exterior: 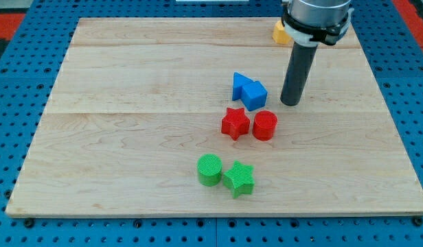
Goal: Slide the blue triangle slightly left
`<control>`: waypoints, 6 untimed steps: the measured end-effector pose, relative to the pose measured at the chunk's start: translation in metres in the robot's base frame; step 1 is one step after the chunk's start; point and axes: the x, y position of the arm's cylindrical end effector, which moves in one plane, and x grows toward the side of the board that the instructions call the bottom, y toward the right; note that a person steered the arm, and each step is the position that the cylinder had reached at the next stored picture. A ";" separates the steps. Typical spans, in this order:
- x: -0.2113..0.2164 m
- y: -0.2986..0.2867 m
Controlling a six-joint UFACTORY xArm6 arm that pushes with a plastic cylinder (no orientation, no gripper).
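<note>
The blue triangle point(239, 84) lies a little right of the board's middle, touching a blue cube point(254, 95) at its lower right. My tip point(290, 103) rests on the board just to the right of the blue cube, with a small gap between them. The dark rod rises from it to the arm's head at the view's top.
A red star point(235, 123) and a red cylinder point(265, 125) sit just below the blue pair. A green cylinder point(210, 169) and a green star point(239, 178) lie nearer the view's bottom. A yellow block point(281, 31) is partly hidden behind the arm at the top. The wooden board point(129, 103) sits on a blue pegboard.
</note>
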 end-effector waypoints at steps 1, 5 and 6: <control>0.000 -0.057; -0.063 -0.089; -0.068 -0.142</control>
